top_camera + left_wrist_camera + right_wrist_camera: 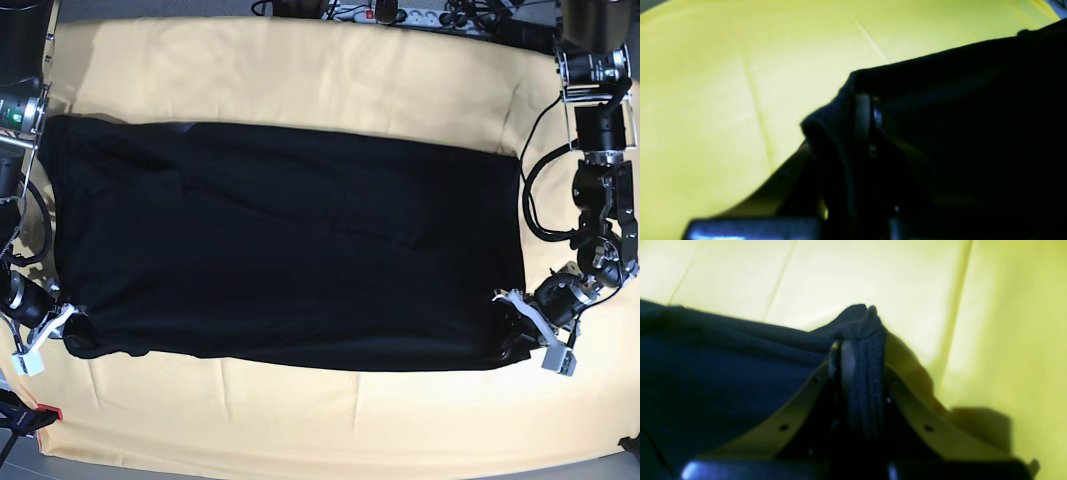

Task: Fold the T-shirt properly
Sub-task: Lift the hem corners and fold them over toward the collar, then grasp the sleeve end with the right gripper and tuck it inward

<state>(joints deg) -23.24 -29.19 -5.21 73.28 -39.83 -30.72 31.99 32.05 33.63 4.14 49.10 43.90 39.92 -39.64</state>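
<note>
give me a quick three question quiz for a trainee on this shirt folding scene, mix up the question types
1. True or false: the T-shirt lies crumpled in a heap.
2. Which corners do the grippers hold? A) the two nearest the camera in the base view B) the two farthest C) none
3. Fill in: the T-shirt rests on a pale ____ cloth.

Key
1. False: it is spread out flat.
2. A: the left gripper and the right gripper are each shut on a near corner.
3. Yellow.

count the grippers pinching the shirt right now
2. The right gripper is shut on the T-shirt at its lower corner on the base view's left; the left gripper on its lower right corner.
</note>
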